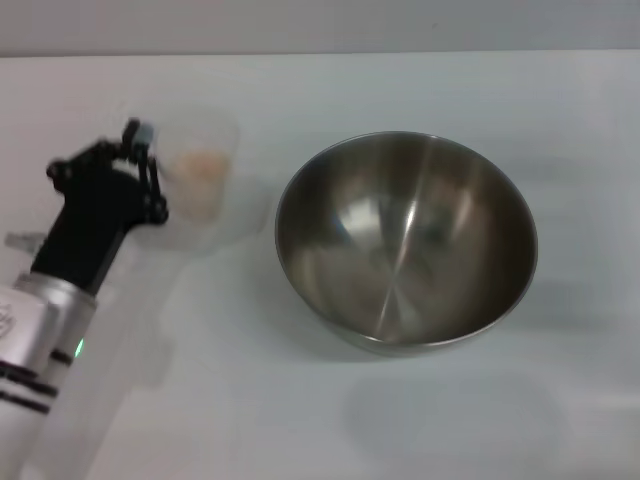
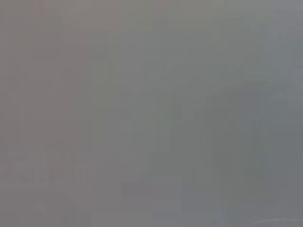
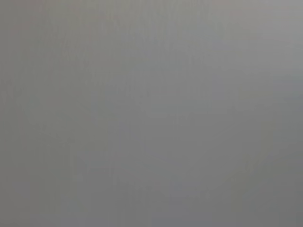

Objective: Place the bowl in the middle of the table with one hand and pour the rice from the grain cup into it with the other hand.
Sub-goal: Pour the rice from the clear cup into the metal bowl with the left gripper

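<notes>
one working arm in the head view: the left gripper (image 1: 150, 170), black, reaching in from the robot's left, its fingertips at the near-left side of the grain cup (image 1: 203, 172); the fingers are nearly closed; whether they are clamped on the cup wall or only beside it cannot be told. cup: clear, upright on the table (image 1: 300, 420), holding a pale heap of rice (image 1: 205, 168) in its lower part. bowl (image 1: 405, 240): steel, wide, sitting near the middle of the table, empty inside, its rim slightly tipped toward the camera. key relation: bowl lies to the right of the cup and gripper, close beside but apart from the cup, so the likely pour needs a lift and a carry rightward over the nearer rim; the left arm is the nearer one by far. right arm: not seen in this view. left wrist view: flat grey blur, nothing to make out. right wrist view: the same grey, no fingers, cup or bowl to be told.
</notes>
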Robot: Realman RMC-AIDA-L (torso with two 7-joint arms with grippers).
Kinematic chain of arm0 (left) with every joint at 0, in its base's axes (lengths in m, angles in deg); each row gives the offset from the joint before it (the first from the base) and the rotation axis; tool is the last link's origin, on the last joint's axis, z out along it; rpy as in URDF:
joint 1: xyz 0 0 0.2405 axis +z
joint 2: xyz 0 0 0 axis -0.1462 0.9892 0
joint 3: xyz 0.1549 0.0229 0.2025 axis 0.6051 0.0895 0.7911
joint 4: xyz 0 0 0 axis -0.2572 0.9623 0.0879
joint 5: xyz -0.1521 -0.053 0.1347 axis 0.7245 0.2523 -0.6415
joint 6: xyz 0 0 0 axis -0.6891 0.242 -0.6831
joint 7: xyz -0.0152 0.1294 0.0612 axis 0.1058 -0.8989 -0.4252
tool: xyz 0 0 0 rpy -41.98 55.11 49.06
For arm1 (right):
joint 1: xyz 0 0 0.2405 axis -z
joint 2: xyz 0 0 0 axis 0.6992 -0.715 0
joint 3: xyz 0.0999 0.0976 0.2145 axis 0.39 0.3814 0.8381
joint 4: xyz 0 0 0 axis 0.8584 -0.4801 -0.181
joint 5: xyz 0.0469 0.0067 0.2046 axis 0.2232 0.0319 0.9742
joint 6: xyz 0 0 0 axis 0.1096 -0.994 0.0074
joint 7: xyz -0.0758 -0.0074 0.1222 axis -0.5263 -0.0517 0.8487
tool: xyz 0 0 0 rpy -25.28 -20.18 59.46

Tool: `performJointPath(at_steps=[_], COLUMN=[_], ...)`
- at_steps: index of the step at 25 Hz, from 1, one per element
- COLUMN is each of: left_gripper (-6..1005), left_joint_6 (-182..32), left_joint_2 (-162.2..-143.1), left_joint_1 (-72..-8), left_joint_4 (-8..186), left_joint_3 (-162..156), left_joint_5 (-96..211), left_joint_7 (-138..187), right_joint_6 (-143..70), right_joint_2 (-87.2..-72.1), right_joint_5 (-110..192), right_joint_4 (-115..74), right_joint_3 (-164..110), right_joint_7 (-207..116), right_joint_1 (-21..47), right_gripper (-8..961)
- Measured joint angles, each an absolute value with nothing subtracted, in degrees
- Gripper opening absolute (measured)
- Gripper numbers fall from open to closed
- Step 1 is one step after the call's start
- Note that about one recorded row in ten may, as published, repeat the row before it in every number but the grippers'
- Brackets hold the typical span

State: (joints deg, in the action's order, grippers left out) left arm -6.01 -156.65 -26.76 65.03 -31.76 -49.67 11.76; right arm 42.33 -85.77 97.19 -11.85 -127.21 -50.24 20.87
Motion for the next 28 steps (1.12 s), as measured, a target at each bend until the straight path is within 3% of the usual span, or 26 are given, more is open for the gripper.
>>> performJointPath(at_steps=[13,28], left_gripper=[32,38], left_joint_6=[-2.66,-5.98], left_joint_2=[-156.88,-156.89], left_joint_1=[-37.73,-37.33], left_joint_4=[61.21,59.98], left_joint_3=[-29.66,-29.64], left_joint_5=[-60.88,-70.47], left_joint_7=[-40.02,-81.76], right_joint_6=[43.40,43.41], right_joint_2=[-85.56,-85.34], right_joint_5=[97.36,97.17], right_joint_4=[-11.82,-12.94], right_joint_3=[-127.17,-127.12], right_joint_7=[-50.68,-50.84], right_joint_1=[20.71,20.66], right_gripper=[487,487])
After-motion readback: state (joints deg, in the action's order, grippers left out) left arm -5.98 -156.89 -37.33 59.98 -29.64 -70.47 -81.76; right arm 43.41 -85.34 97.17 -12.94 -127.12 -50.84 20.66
